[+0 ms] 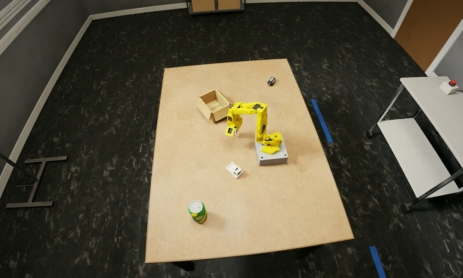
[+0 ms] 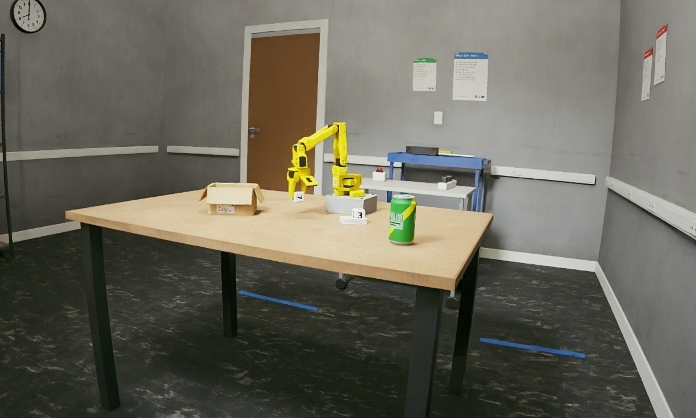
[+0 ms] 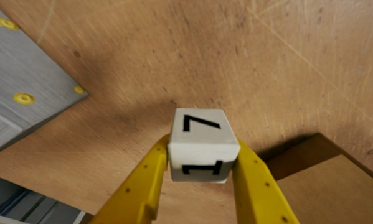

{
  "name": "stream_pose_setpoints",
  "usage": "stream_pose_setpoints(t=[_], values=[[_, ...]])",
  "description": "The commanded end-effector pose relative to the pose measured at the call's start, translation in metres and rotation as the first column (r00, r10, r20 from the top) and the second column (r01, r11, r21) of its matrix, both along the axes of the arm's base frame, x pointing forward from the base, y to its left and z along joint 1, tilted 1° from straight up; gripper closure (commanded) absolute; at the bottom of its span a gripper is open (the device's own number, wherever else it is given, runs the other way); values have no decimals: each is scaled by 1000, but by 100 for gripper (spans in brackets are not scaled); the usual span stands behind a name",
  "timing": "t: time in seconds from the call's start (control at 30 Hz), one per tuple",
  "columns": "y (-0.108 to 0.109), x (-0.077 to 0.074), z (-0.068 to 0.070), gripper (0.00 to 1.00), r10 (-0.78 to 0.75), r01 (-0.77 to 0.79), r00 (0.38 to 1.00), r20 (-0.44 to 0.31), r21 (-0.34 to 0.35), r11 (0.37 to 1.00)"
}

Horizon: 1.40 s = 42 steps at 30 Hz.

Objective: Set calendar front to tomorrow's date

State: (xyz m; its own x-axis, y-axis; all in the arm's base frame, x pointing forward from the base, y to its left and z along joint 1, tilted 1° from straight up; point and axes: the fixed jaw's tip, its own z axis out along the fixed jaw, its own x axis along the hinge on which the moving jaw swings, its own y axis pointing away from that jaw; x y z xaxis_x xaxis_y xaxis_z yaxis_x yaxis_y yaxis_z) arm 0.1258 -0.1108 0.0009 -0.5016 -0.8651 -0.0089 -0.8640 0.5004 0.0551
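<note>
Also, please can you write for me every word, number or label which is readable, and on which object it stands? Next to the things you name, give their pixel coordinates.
"7": held cube [image 1: 235,131] [image 2: 298,196] [image 3: 203,149], turned sideways
"1": same cube, another face, also sideways
"3": cube in the tray [image 1: 237,171] [image 2: 359,213]; its other marks are too small to be sure
Too small or blurred: print on the can [image 1: 197,214] [image 2: 401,220], cardboard box [image 1: 221,113] [image 2: 241,194] [image 3: 317,196], wall posters [image 2: 470,78], clock [image 2: 21,20]

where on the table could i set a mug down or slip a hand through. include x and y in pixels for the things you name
Widest bare patch: right of the tray [image 1: 230,172] [image 2: 351,220] in the top view, toward the near edge. Another lies between the tray and green can [image 1: 197,211] [image 2: 401,220]. Crowded: around the fingers [image 1: 233,131] [image 2: 302,193], with the open carton [image 1: 221,112] [image 2: 231,195] close by.
</note>
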Motion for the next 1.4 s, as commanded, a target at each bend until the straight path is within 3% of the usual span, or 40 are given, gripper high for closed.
stream_pose_setpoints(t=[0.0, 0.27, 0.5, 0.57, 0.77, 1.07, 1.13, 1.37], values=[[3, 8, 5, 100, 46, -45, 999, 24, -18, 999], [35, 29, 5, 100, 277, -277, 960, 25, -20, 961], [77, 43, 6, 100, 521, -521, 853, 27, -21, 854], [77, 43, 6, 100, 521, -521, 853, 27, -21, 854], [115, 46, 6, 100, 703, -702, 711, 29, -22, 712], [159, 39, 6, 100, 867, -867, 497, 31, -24, 498], [159, 39, 6, 100, 867, -867, 497, 31, -24, 498], [175, 33, 7, 100, 915, -915, 402, 31, -24, 402]])
